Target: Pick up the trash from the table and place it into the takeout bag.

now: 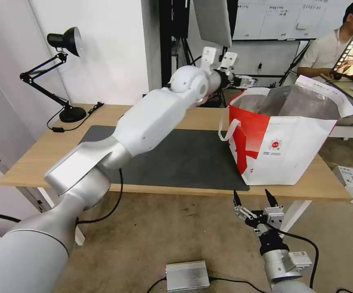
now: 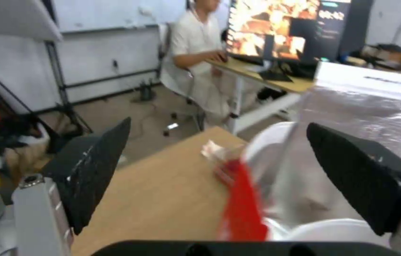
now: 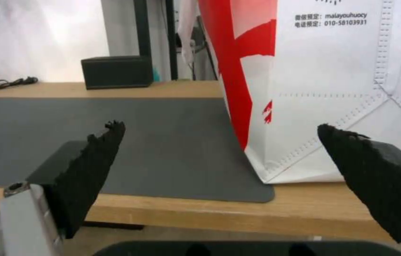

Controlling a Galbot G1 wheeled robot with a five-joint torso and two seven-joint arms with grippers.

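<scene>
Holding L gripper [image 1: 219,57] up high over far side of long light-wood table [image 1: 38,162], just by far-left rim of big white takeout bag w/ red panel and silver foil lining [image 1: 290,150]. Spreading black fingers [image 2: 96,170] wide, gripping nothing.

Hanging R gripper [image 1: 253,199] low, near side, just above table height, pointing level at bag's near wall. Fingers wide apart too, nothing between them.

Standing bag upright on right part of table, partly on big dark grey flat mat [image 1: 184,162], mouth gaping open. Sitting small black tissue box [image 3: 117,71] at far edge, not part of the job.

Looking for trash: rest of mat lying bare, and inside of bag mostly hidden, so cannot tell if trash is lying in there.

Guessing step: drop-off at bag, or job nearly done. Next move prob. needing L arm going back clear of bag rim and strap w/o snagging, then checking table for anything left to grab.
</scene>
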